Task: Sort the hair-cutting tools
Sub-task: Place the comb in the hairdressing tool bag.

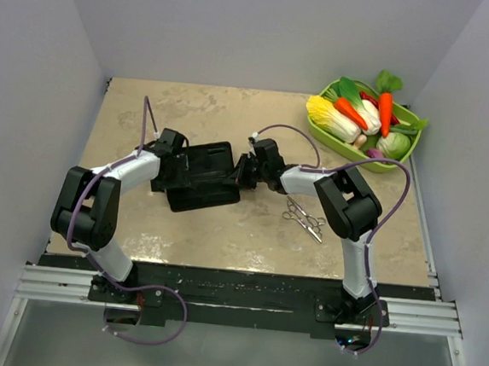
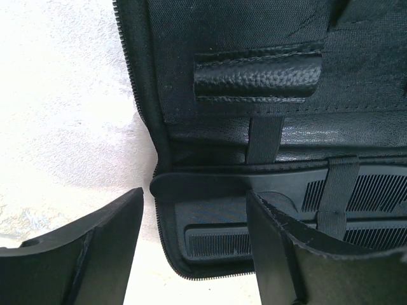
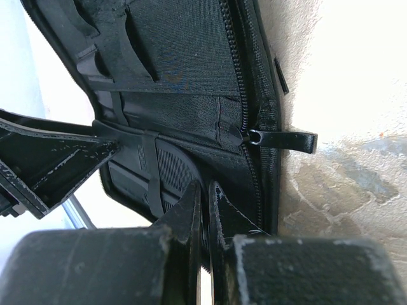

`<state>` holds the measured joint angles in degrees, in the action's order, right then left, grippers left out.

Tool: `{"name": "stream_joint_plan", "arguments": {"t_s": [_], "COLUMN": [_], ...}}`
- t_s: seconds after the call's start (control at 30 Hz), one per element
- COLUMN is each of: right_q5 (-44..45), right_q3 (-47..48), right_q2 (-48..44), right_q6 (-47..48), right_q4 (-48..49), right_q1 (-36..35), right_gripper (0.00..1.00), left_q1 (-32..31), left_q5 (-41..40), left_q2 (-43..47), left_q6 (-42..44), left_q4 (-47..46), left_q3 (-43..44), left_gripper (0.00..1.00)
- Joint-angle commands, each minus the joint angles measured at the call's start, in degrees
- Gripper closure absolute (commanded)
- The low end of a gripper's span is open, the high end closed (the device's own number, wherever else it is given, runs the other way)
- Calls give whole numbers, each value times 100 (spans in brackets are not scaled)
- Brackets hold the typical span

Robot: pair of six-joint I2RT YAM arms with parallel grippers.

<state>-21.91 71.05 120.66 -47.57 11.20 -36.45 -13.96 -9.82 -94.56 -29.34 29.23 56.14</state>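
Observation:
A flat black case (image 1: 206,180) lies open mid-table. Two black combs sit under its elastic straps, one (image 2: 362,190) above the other (image 2: 219,244); comb teeth (image 3: 173,170) also show in the right wrist view. My left gripper (image 2: 194,197) hangs open over the case's left end, straddling the comb tips with nothing held; from above it (image 1: 176,167) is at the case's left side. My right gripper (image 3: 206,187) is shut on a comb's end by the case's right edge, seen from above (image 1: 244,170) at that side. Silver scissors (image 1: 303,219) lie on the table right of the case, untouched.
A green basket (image 1: 412,145) of toy vegetables stands at the back right corner. The case's zipper pull (image 3: 286,140) sticks out onto the beige tabletop. White walls close in the table on three sides.

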Motion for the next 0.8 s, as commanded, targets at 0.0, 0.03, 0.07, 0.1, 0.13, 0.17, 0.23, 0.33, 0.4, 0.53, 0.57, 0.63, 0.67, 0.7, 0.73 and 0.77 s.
{"name": "stream_joint_plan", "arguments": {"t_s": [0.0,0.03,0.07,0.1,0.13,0.17,0.23,0.33,0.4,0.53,0.57,0.63,0.67,0.7,0.73,0.77], "right_q5": [134,195,283,336,398,433,503,600,653,837,872,1013,1031,1057,1083,1153], "right_q3": [-171,-135,-109,-30,31,110,260,410,524,533,533,568,594,603,612,630], "right_q2": [133,116,107,107,115,150,151,124,98,63,63,45,37,36,28,36], "right_q6": [274,327,362,441,494,555,670,907,1100,1171,1189,1215,1233,1259,1268,1277], "right_q4": [-899,-979,-1032,-1102,-1181,-1304,-1489,-1717,-1936,-2016,-2060,-2113,-2166,-2192,-2219,-2271], "right_q1": [-398,-398,-398,-390,-372,-337,-293,-188,-161,-135,-135,-117,-100,-91,-82,-56], "right_gripper": [100,100,100,100,100,100,100,100,100,100,100,100,100,100,100,97], "left_q1": [-19,-19,-19,-19,-19,-19,-19,-19,-11,-19,-19,-19,-19,-19,-19,-19], "left_q5": [86,95,103,104,130,130,147,148,156,191,200,209,209,218,218,227], "left_q2": [-18,-18,-18,-18,-10,-27,-10,34,61,78,78,87,87,79,70,70], "left_q6": [-19,-28,-28,-28,-28,-28,-28,-45,-63,-89,-98,-107,-107,-107,-107,-107], "left_q4": [-40,-67,-67,-76,-76,-93,-76,-84,-111,-120,-128,-137,-137,-129,-120,-128], "left_q3": [11,-15,-24,-42,-50,-59,-68,-121,-164,-209,-209,-217,-217,-217,-217,-217], "left_gripper": [30,31,31,32,32,32,32,32,33,33,33,33,33,34,34,34]}}
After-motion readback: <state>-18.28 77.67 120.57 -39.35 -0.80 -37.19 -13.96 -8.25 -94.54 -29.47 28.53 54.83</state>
